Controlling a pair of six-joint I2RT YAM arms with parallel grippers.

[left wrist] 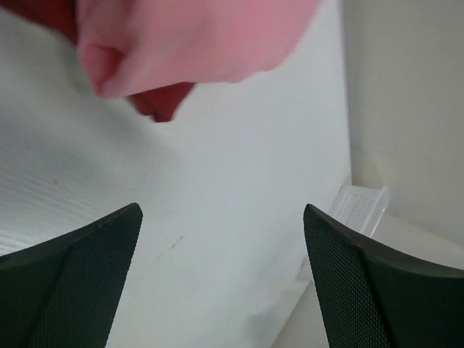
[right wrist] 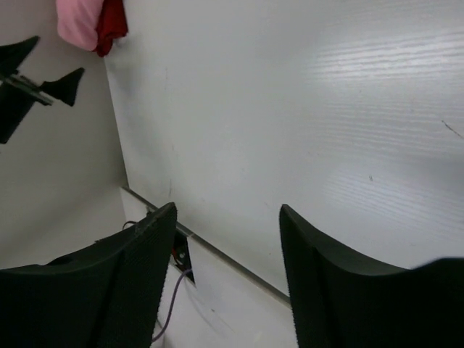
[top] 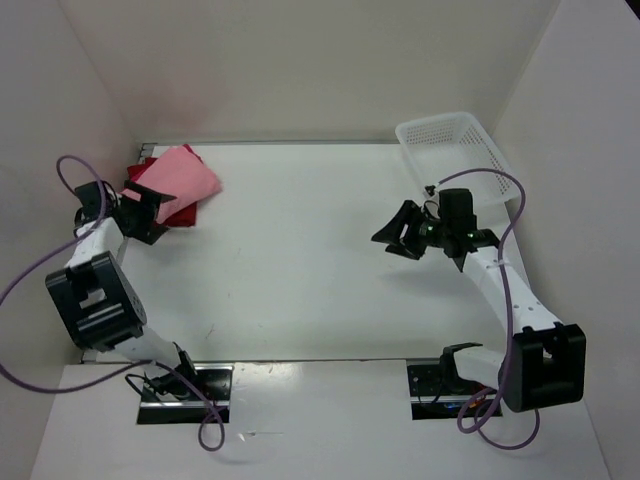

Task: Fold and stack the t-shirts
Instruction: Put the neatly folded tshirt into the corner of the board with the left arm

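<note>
Okay, top view, stack: pale pink t-shirt (top: 188, 175) lies on the dark red t-shirt (top: 148, 168) in the far-left corner of the table (top: 300, 260). Top layer is skewed, so red shows along its left and near edges.
Top view, third shirt: no magenta one visible. Can't tell whether it's under the pile.
Top view, left gripper (top: 158, 213): jaws spread, holding nothing, just beside the stack's near edge.
Top view, right gripper (top: 398, 232): jaws spread, holding nothing, over the table's right half, well apart from the stack.
Top view, basket (top: 450, 148): far-right corner, not involved.
Left wrist, fingers (left wrist: 72, 283): wide apart, only table between them. Pink fold with a red corner under it sits just ahead.
Left wrist, contact: no pad on cloth that I can see.
Right wrist, fingers (right wrist: 109, 283): spread, nothing between them. Stack is small at top left, far off.
Step, my read: left arm getting clear of the pile after letting go.
Do it well: lift up and back before any swing. Keep the jaws spread so no pad catches the pink hem, and don't drag sideways across the top layer.
If squaring the skew: nudge both layers from the edge together rather than pinching only the top one.
Right arm: keep it out of the left arm's path.
</note>
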